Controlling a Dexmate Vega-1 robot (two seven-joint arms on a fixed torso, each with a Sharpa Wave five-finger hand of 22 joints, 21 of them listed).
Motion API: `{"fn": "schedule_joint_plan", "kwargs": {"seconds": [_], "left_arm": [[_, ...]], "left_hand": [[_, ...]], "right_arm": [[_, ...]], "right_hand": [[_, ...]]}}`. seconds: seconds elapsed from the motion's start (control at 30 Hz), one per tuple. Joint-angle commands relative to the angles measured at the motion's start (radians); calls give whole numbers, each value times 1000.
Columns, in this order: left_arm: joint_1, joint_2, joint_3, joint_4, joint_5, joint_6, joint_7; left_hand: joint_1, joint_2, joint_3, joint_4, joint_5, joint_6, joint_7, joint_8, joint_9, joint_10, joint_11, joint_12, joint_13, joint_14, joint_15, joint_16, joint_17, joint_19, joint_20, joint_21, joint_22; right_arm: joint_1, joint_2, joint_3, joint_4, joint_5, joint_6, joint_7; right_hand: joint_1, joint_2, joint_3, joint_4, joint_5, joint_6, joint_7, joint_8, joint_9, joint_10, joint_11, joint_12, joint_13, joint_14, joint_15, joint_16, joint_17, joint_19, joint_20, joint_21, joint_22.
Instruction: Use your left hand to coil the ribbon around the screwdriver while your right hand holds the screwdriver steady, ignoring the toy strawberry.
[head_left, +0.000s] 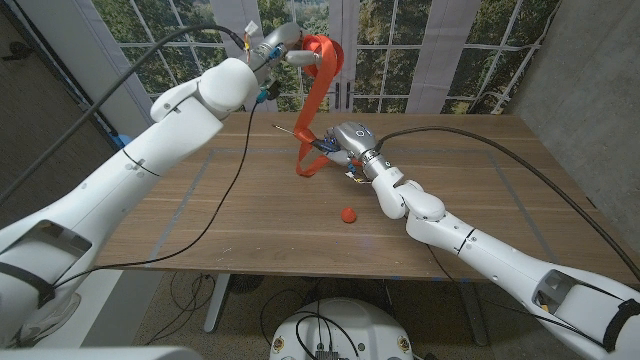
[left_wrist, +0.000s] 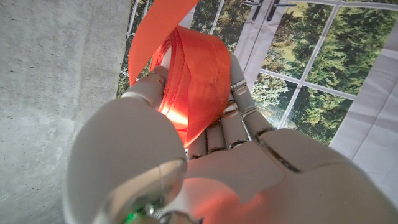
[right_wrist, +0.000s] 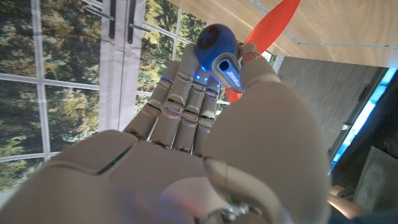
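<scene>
1. Left hand (head_left: 278, 42): raised well above the far side of the table, fingers closed around a wound roll of ribbon. In the left wrist view the left hand (left_wrist: 205, 134) has the ribbon (left_wrist: 193, 74) looped in several layers between thumb and fingers.

2. Ribbon (head_left: 314, 92): orange-red, glossy. It runs from the left hand down in a curved band to the screwdriver; its lower end hangs in the air beside the right hand. Whether it is wound around the shaft or only draped against it cannot be told. A strip of the ribbon (right_wrist: 268, 31) also shows past the fingers in the right wrist view.

3. Right hand (head_left: 350, 142): over the middle of the table, pinching the screwdriver's handle between thumb and fingertips. In the right wrist view the right hand (right_wrist: 199, 124) has the handle pinched between thumb and fingertips.

4. Screwdriver (head_left: 305, 134): blue and grey handle in the right hand, thin metal shaft pointing out toward the robot's left, above the table. The rounded blue butt of the screwdriver (right_wrist: 216, 45) shows above the fingers in the right wrist view.

5. Toy strawberry (head_left: 348, 214): small, red, lying on the table nearer the robot than the right hand, apart from both hands.

6. Table (head_left: 200, 220): wooden, brown.
</scene>
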Motion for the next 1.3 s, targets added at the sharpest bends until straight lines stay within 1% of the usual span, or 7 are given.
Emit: {"fn": "schedule_joint_plan", "kwargs": {"seconds": [0.03, 0.4, 0.47, 0.53, 0.57, 0.9, 1.3], "left_arm": [[84, 47, -61, -62, -73, -69, 0], [174, 79, -111, -93, -110, -132, 30], [192, 88, -122, -96, -116, -153, 32], [216, 85, -133, -96, -133, -171, 40], [221, 91, -137, -93, -143, -184, 29], [304, 109, -161, -94, -158, -223, 56], [328, 94, -140, -36, -195, -217, 58]], "left_hand": [[66, 91, 34, 27, 3, 200, -127, 0, 2, 249, -247, 51, 163, 180, -230, -4, 3, -6, 0, 5, 2], [66, 91, 35, 26, 3, 201, -125, -2, 5, 250, -249, 49, 163, 183, -231, -4, 6, -4, 0, 8, 2], [66, 91, 35, 25, 3, 201, -126, -2, 5, 251, -250, 49, 162, 183, -231, -5, 6, -4, 0, 8, 2], [65, 91, 35, 26, 3, 201, -126, -2, 6, 253, -253, 49, 163, 183, -230, -5, 6, -4, -2, 8, 2], [65, 91, 35, 26, 3, 201, -130, -2, 6, 251, -242, 49, 163, 185, -231, -5, 5, -4, -2, 8, 2], [65, 91, 36, 24, 3, 201, -128, -5, 7, 253, -251, 47, 164, 186, -231, -6, 7, -3, -2, 10, 2], [66, 91, 37, 22, 3, 205, -125, -5, 8, 253, -245, 47, 167, 187, -231, -7, 9, -3, -2, 11, 2]], "right_arm": [[13, 2, 27, -8, 38, -84, -51], [25, 16, 59, -1, 72, -173, -97], [25, 20, 51, -1, 44, -219, -112], [21, 18, 65, -7, 76, -218, -110], [23, 20, 56, -3, 51, -242, -125], [14, -5, 73, -28, 81, -267, -153], [-24, -15, 152, -77, 170, -255, -241]], "right_hand": [[129, 136, 4, 4, 7, 121, -118, 6, 7, 75, -66, 3, 49, 63, -122, -2, 2, -5, 0, 9, 0], [129, 136, 3, 5, 8, 122, -118, 5, 7, 75, -66, 1, 52, 66, -122, -3, 5, -6, 0, 14, 0], [129, 137, 3, 5, 8, 121, -119, 5, 7, 75, -67, 1, 53, 66, -122, -4, 6, -8, -1, 14, 0], [130, 136, 3, 4, 8, 122, -117, 5, 8, 77, -66, 1, 53, 66, -123, -5, 6, -7, 0, 16, 0], [130, 136, 3, 4, 8, 123, -117, 5, 7, 76, -67, 0, 53, 66, -122, -5, 6, -8, 0, 16, 0], [131, 136, 2, 4, 9, 123, -117, 4, 8, 77, -61, -2, 54, 67, -122, -8, 8, -8, 0, 21, -1], [131, 135, 1, 4, 10, 124, -115, 3, 8, 80, -63, -4, 56, 69, -121, -11, 9, -10, 0, 27, -1]]}}
